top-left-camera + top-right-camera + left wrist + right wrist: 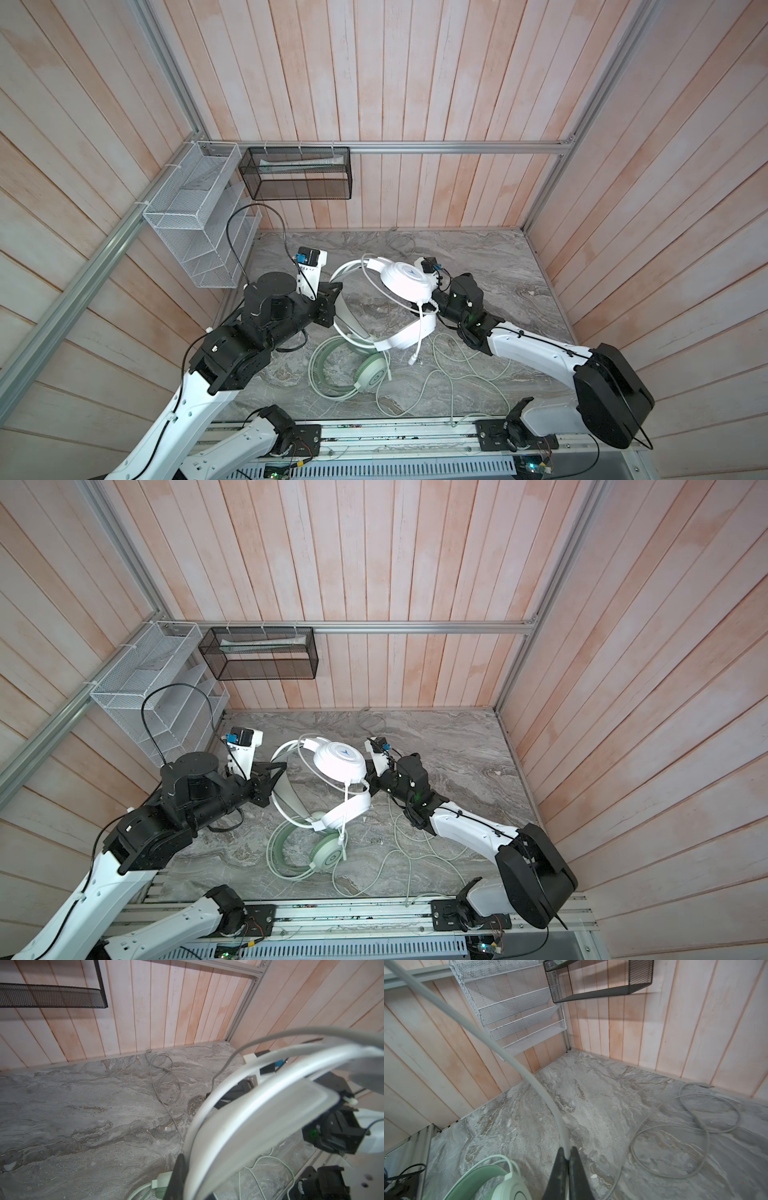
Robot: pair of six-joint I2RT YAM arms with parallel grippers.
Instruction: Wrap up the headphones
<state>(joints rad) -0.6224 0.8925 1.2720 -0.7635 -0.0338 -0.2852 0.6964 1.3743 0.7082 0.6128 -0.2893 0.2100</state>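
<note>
Status: early. Left claw (336, 296) clamped on white headset's (405, 280) band (259, 1118), headset apparently lifted over mid-counter (519, 299). Mint headset (370, 370) lies below it, nearer, unwrapped. Right claw (566, 1155) pinched on white cable (508, 1056), maybe one loop round band. Mint cable (451, 399) sprawls loose, near right.

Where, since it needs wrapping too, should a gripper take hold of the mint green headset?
Pinch the thin headband of the mint green headset at its outer curve, coming straight down. It lies on its side on the table, the band's arc exposed, while the round earcup looks too wide and the white headset hangs over the far end.
</note>
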